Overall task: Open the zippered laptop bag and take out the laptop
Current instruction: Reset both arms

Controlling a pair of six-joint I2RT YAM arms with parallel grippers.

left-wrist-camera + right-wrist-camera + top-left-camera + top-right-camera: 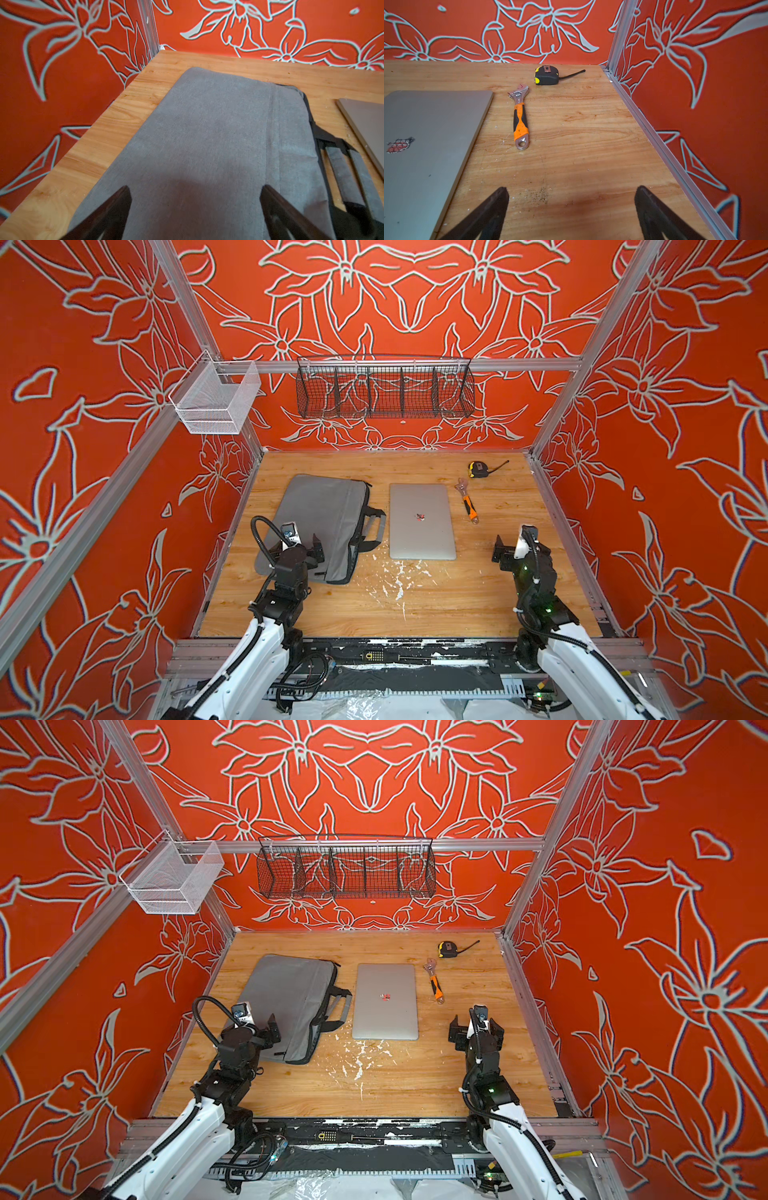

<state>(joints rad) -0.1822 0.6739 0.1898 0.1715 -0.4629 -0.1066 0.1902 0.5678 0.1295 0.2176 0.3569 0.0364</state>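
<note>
While both hang with jaws spread wide and empty, the left gripper (195, 190) hovers over the near end of the large flat grey fabric zippered laptop bag (324, 518), and the right gripper (571, 189) over the bare wooden counter (436, 601). The thin silver-grey metal laptop (419, 522) lies closed on the counter, outside the bag and just beside its strap handles (372, 531). On its other side lies an orange-handled adjustable wrench (467, 502), with a black-and-yellow tape measure (480, 469) farther back.
</note>
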